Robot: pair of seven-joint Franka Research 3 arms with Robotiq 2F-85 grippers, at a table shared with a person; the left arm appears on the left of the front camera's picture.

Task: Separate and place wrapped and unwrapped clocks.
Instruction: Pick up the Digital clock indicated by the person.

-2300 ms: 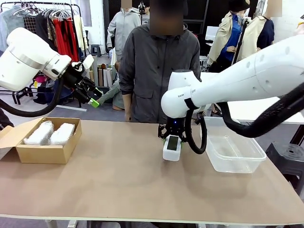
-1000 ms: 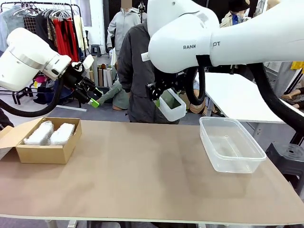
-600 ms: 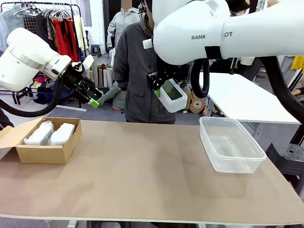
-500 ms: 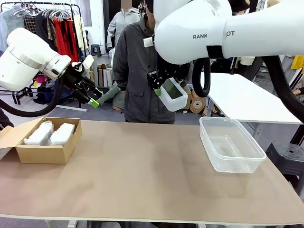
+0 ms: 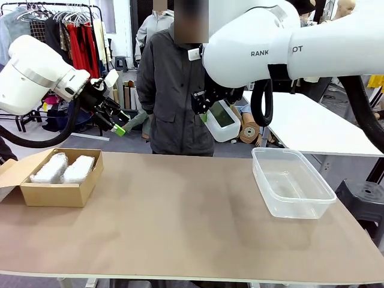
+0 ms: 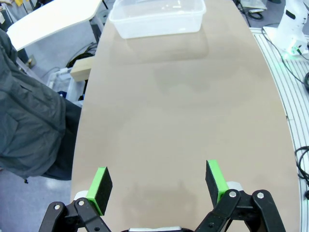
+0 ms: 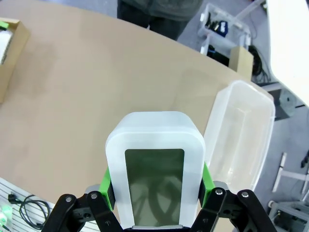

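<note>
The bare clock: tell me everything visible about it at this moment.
The clock is a small white rounded-rectangular body, plastic by the look, with a dark grey-green screen that shows no digits. It has no wrap on it. The right gripper is shut on it, green pads against its two long sides, with its lower end down between the fingers. In the front view the clock hangs tilted in the air above the table's far edge, left of the clear tub, touching nothing else.

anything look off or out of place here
Nothing stands out. The two wrapped bundles lie side by side in the cardboard box, the clear tub sits upright and empty, and the right gripper holds the bare clock squarely above the table.
</note>
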